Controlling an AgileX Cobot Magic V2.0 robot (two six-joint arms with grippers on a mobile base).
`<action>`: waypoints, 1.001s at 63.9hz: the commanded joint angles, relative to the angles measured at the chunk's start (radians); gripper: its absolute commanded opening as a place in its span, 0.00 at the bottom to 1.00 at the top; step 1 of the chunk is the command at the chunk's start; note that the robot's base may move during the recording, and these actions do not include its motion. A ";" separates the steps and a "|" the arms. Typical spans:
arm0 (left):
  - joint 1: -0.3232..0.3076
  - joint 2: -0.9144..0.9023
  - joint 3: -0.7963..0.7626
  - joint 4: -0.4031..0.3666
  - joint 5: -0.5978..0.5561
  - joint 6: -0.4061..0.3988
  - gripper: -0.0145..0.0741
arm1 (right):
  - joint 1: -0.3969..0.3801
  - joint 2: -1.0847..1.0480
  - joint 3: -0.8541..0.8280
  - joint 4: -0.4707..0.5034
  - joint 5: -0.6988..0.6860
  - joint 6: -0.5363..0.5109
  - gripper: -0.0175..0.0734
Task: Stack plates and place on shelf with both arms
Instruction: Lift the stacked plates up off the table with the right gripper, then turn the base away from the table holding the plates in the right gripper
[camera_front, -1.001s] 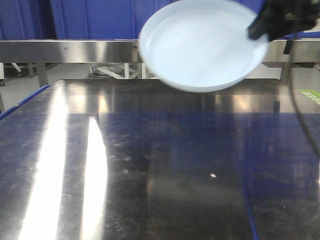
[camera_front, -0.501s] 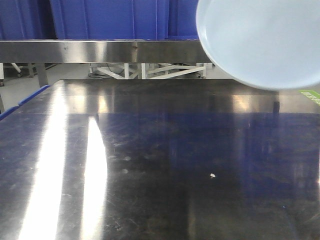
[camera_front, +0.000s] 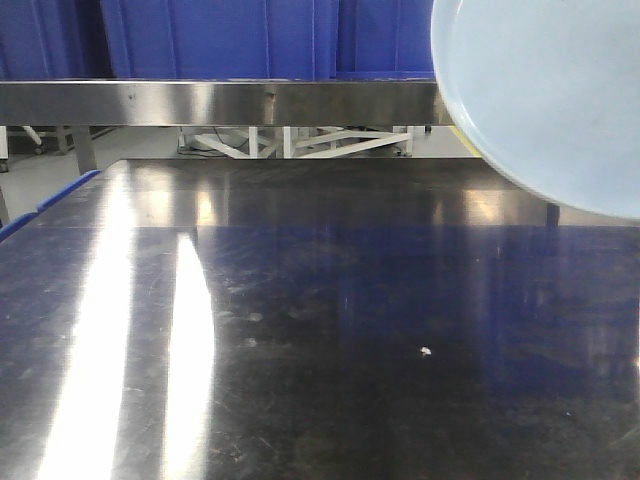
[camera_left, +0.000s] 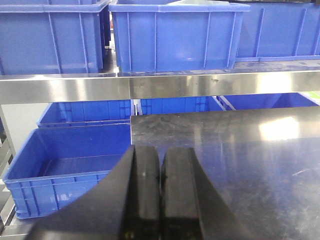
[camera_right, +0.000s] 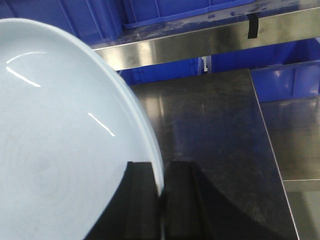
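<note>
Plate (camera_front: 550, 100): glossy white with a faint blue tint. It is up in the air and tilted, and in the front view it covers the right end of the shelf rail. I cannot tell whether a second plate lies against it.
Right fingers (camera_right: 142, 200): black, clamped on the rim of the plate (camera_right: 60, 140), one finger on each side of the edge. They are on the near side of the rail (camera_right: 200, 45).
Left fingers (camera_left: 145, 185): black, pressed together with nothing between them. They are on the near side of the rail (camera_left: 200, 85), over the left edge of the surface.
Shelf (camera_front: 200, 102): its brushed steel front rail runs level across the whole front view.
Surface (camera_front: 300, 330): dark shiny steel with scratches and bright glare streaks. It lies in front of the rail and lower than it.
Speck (camera_front: 425, 351): small and pale, on the surface, well in front of the rail.
Upper crates (camera_left: 170, 35): blue plastic, standing just behind the rail and above it.
Lower crates (camera_left: 65, 165): blue plastic with open tops, below the rail.
Tape strip (camera_right: 252, 26): black, stuck upright across the rail.
</note>
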 joint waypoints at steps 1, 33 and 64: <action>0.000 0.004 -0.029 -0.009 -0.092 -0.005 0.26 | -0.005 -0.005 -0.030 0.008 -0.094 -0.006 0.25; 0.000 0.004 -0.029 -0.009 -0.092 -0.005 0.26 | -0.005 -0.005 -0.030 0.008 -0.094 -0.006 0.25; 0.000 0.004 -0.029 -0.009 -0.092 -0.005 0.26 | -0.005 -0.005 -0.030 0.008 -0.094 -0.006 0.25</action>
